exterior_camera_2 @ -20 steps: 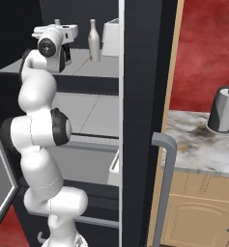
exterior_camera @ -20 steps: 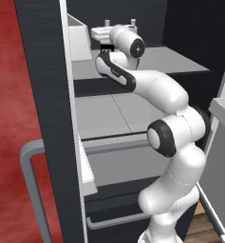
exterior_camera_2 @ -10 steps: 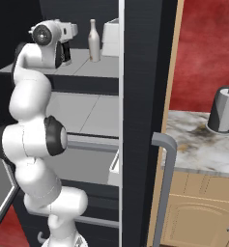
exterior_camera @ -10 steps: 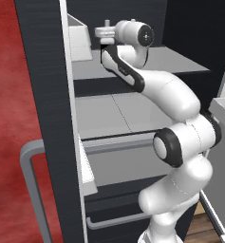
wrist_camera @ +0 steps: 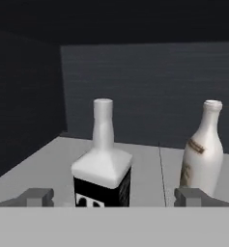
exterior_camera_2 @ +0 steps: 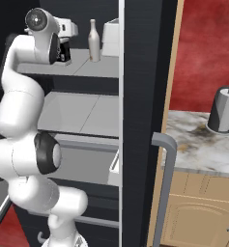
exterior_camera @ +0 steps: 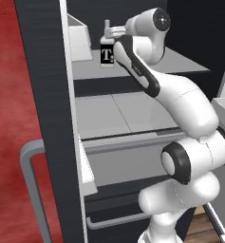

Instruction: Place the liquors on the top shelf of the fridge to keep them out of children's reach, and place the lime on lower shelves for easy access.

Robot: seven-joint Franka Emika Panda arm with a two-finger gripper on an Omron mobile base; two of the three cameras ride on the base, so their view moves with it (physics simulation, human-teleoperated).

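Red walls frame the open fridge [exterior_camera: 47,118], whose top shelf [wrist_camera: 48,164] now carries both liquors. Going left to right in the hand view, the square bottle [wrist_camera: 102,176] with the black label stands upright near the shelf's front edge, and the slim beige bottle [wrist_camera: 200,154] stands upright just beside it, apart from it. The gripper [wrist_camera: 115,197] has backed off over the last second, its jaws spread wide and holding nothing, so the square bottle is released and the liquor part looks finished. The lime remains to be put on the lower shelves [exterior_camera: 118,111].
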